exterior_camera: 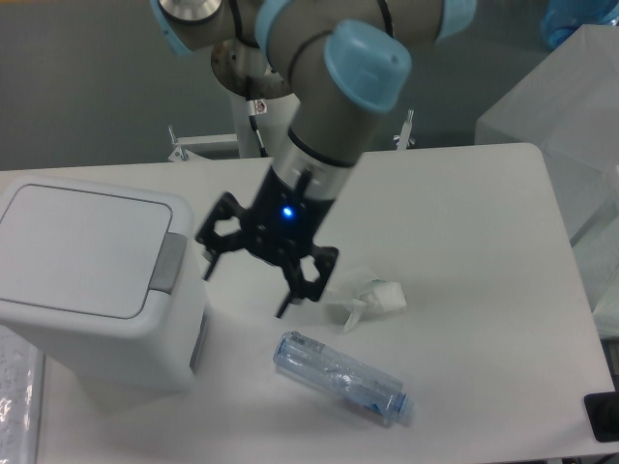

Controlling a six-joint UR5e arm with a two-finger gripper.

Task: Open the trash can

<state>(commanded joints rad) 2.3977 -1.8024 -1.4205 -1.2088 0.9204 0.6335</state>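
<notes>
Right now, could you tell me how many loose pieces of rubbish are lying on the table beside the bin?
2: a clear plastic bottle lying on its side near the front edge, and a crumpled white wrapper just behind it, right of the open gripper. None seems hidden.

The pincer [246, 293], jaws spread, hangs just beside the lidded trash can [92, 280].

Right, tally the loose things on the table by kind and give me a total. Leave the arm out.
Trash can: 1, white, lid shut
Plastic bottle: 1, clear, lying on its side
Crumpled wrapper: 1, pale, beside the bottle
Total: 3
</notes>
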